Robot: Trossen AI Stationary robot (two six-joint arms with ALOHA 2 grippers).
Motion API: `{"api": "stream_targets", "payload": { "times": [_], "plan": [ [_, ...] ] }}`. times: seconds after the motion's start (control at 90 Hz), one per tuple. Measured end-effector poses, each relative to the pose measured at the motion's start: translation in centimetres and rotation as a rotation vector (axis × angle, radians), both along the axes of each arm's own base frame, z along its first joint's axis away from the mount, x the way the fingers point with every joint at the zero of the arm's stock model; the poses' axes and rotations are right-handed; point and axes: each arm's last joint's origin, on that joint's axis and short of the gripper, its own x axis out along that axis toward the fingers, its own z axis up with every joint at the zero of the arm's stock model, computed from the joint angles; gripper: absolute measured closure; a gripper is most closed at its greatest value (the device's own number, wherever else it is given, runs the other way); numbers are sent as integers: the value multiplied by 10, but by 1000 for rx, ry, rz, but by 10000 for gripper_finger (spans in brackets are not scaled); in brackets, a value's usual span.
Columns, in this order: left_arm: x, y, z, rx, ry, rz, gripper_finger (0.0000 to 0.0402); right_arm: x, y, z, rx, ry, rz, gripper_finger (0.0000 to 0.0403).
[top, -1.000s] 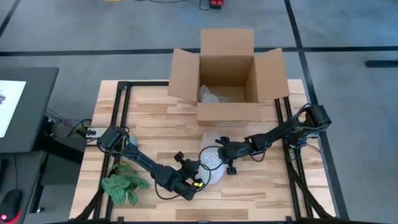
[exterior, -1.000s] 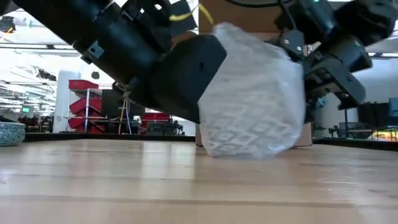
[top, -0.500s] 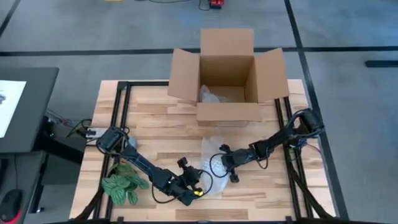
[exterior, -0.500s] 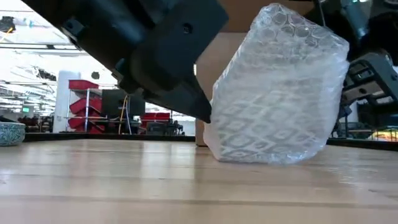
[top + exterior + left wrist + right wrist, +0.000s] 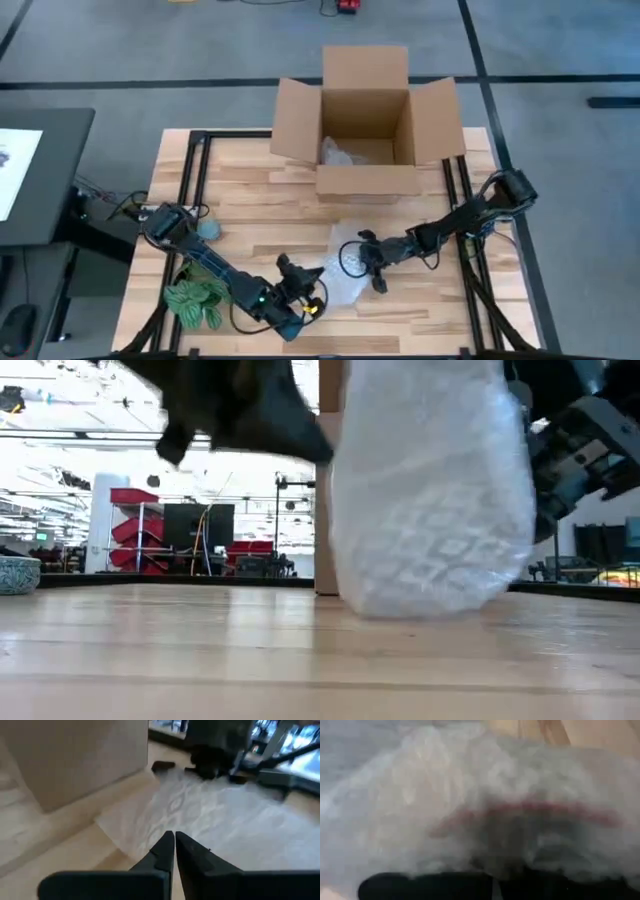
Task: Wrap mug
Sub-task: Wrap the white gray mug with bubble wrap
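Note:
A bundle of clear bubble wrap (image 5: pixel 343 272) stands on the wooden table, near its front edge; its bottom (image 5: pixel 430 600) rests on the wood. In the right wrist view the mug (image 5: pixel 520 820) shows only as a dim shape with a reddish rim through the wrap. My left gripper (image 5: pixel 305 292) is at the bundle's left side, shut (image 5: pixel 174 840). My right gripper (image 5: pixel 362 260) is at the bundle's right side, and the wrap (image 5: pixel 470 780) fills its wrist view. My left gripper's shut fingertips (image 5: pixel 322 452) meet the bundle's left side high up, slanting down from the left. Whether a layer is caught between them I cannot tell. My right gripper is shut on the wrap at the bundle's right side (image 5: pixel 352 262), coming from the table's right. The wrap itself hides the place of contact.
An open cardboard box (image 5: pixel 365 120) with some wrap inside stands at the far middle of the table. A green leafy thing (image 5: pixel 195 300) lies at the near left, and a small teal bowl (image 5: pixel 208 230) lies beside the left arm. Bare wood lies to the near right.
Both grippers have gone toward the table's near edge, taking the wrapped bundle with them. The bundle, which leaned over before, now stands more upright and closer to the front, with its bottom on the wood.

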Motion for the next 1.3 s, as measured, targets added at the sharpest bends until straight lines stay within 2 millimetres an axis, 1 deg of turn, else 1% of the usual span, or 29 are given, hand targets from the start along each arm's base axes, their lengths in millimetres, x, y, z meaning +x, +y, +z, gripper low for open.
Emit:
{"api": "stream_targets", "payload": {
  "times": [0.1,0.2,0.356,0.489,0.644,0.744,0.867,1.056,1.167,1.211,1.3],
  "plan": [
    [-2,1,7,-14,-4,-10,402,0,-3,14,-16,51,-14,368],
    [-4,1,15,-32,-25,-10,402,-2,-4,19,-49,148,-13,336],
    [0,3,15,-61,-30,-28,402,5,-1,36,-64,203,4,291],
    [2,5,14,-68,5,-55,402,14,3,54,-79,246,12,268],
    [1,6,13,-60,22,-53,402,23,6,72,-117,304,29,265],
    [-1,4,12,-70,16,-54,402,32,7,86,-118,319,32,267],
    [-4,-1,13,-80,10,-65,402,48,8,95,-86,344,64,268],
    [-7,-12,25,-82,8,-90,402,79,11,101,-127,391,99,268],
    [-9,-19,34,-78,15,-107,402,94,7,106,-156,449,100,268],
    [-10,-23,39,-81,12,-116,402,97,6,111,-168,463,106,268],
    [-12,-30,47,-78,8,-131,402,96,5,123,-194,487,126,268]
  ]
}}
